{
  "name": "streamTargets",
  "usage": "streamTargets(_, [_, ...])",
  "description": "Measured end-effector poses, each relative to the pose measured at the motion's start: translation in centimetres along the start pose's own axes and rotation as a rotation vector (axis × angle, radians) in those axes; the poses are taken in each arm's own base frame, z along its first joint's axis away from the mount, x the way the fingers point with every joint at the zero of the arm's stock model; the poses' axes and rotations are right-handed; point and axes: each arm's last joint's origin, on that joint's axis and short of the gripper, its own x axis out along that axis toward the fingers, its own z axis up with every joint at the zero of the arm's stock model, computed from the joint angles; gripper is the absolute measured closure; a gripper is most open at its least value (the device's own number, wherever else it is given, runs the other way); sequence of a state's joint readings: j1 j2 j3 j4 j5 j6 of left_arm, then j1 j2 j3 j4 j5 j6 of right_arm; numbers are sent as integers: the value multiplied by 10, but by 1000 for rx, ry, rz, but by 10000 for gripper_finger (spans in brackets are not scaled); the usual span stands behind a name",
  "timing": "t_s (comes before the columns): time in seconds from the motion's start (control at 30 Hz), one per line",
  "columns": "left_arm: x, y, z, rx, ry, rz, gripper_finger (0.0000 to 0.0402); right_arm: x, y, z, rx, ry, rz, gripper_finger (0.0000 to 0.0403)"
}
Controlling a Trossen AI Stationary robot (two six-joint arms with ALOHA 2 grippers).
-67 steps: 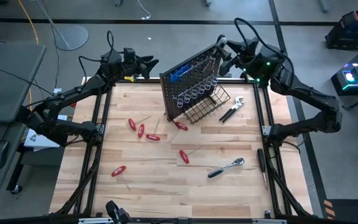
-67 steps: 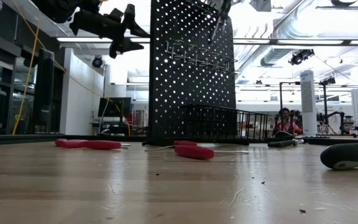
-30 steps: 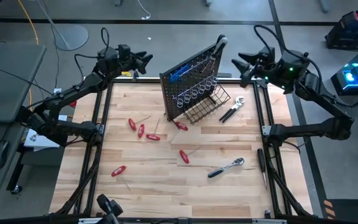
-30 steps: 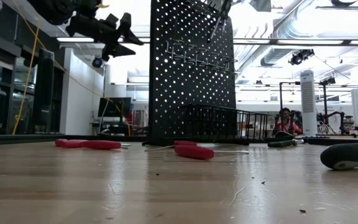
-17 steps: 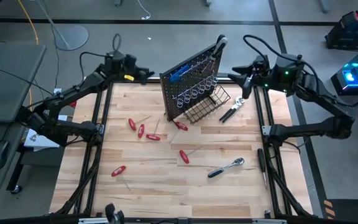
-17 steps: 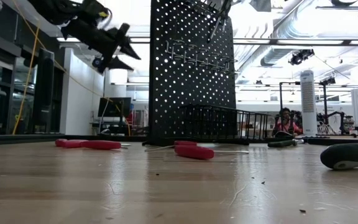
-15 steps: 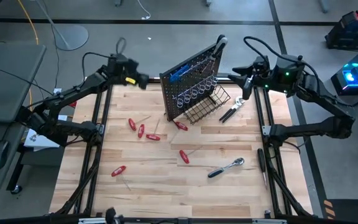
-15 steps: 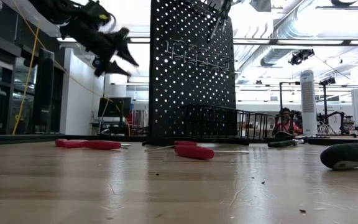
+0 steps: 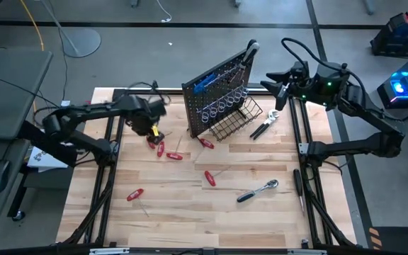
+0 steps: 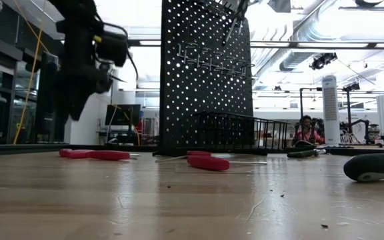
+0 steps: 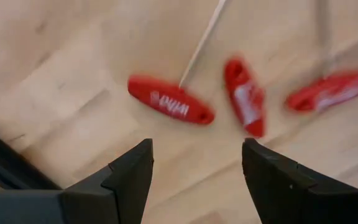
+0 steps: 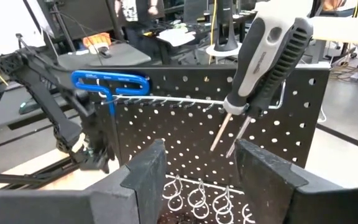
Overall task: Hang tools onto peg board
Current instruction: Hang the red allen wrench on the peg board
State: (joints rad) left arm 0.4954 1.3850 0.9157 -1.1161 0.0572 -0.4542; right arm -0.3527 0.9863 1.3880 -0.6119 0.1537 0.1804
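The peg board (image 9: pixel 214 92) stands upright at the table's far middle. A blue T-handle key (image 12: pixel 110 82) and a grey-and-black-handled screwdriver (image 12: pixel 266 56) hang on it. My left gripper (image 9: pixel 151 129) points down, open, just above three red-handled tools (image 11: pixel 169 99) lying on the wood left of the board. It touches none of them. My right gripper (image 9: pixel 273 79) hovers open and level off the board's far right end, with nothing between its fingers (image 12: pixel 145 177). More red-handled tools (image 9: pixel 210 177), a chrome ratchet (image 9: pixel 257 190) and a dark-handled wrench (image 9: pixel 264 125) lie flat on the table.
A black wire basket (image 9: pixel 236 119) and a row of wire ring hooks (image 9: pixel 222 106) sit on the board's near face. Black frame rails (image 9: pixel 112 170) run along both table sides. Bare wood lies at the near middle (image 9: pixel 190 219). A person (image 10: pixel 305 130) sits far behind the table.
My left gripper has come nearer and a little left from past the table's far edge and sunk toward the red-handled tools. It has tipped from level to pointing straight down and stays open.
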Motion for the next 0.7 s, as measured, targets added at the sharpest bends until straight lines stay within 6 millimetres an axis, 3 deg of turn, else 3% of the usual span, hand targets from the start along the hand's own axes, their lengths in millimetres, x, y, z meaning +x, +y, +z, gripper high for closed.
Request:
streamTargets(0.4, [51,-23,22,260,63,211,185,0,0,0,-3,-2,-1,219])
streamTargets(0.57, [67,-27,29,313,72,223,221,0,0,0,0,-2,-1,219])
streamTargets(0.7, [81,-29,32,355,131,244,278,0,0,0,2,-2,-1,219])
